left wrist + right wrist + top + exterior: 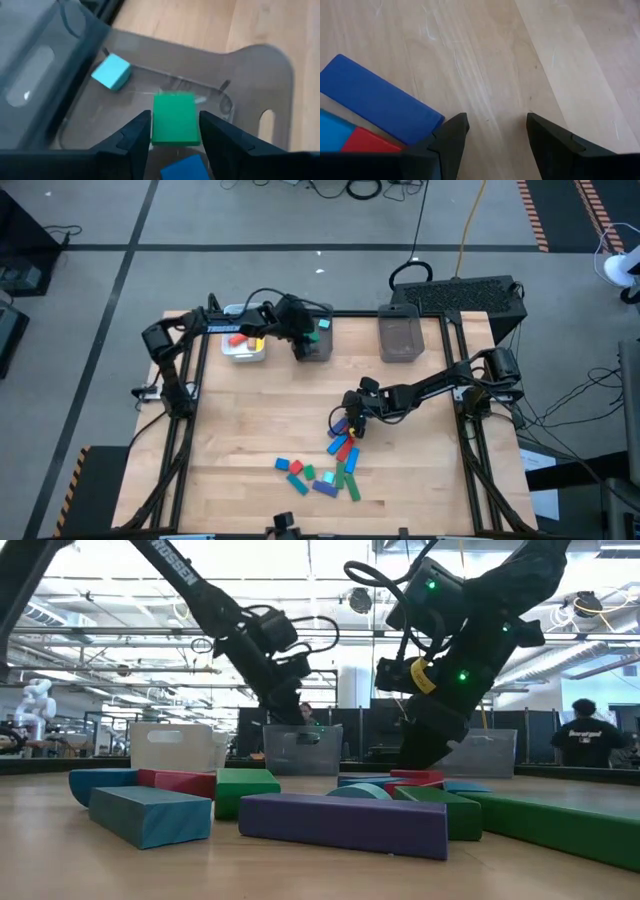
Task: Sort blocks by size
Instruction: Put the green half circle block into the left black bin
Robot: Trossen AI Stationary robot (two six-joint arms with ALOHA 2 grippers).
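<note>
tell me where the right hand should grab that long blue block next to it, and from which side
Grip the long blue block across its two long edges near the middle, coming straight down from above. It lies flat on the table, and its narrow width looks likely to fit between the open fingers of the right hand. One end touches the red block, so avoid that end.

Partial white lettering "ROSSEN" on the left arm (190,585)
</note>
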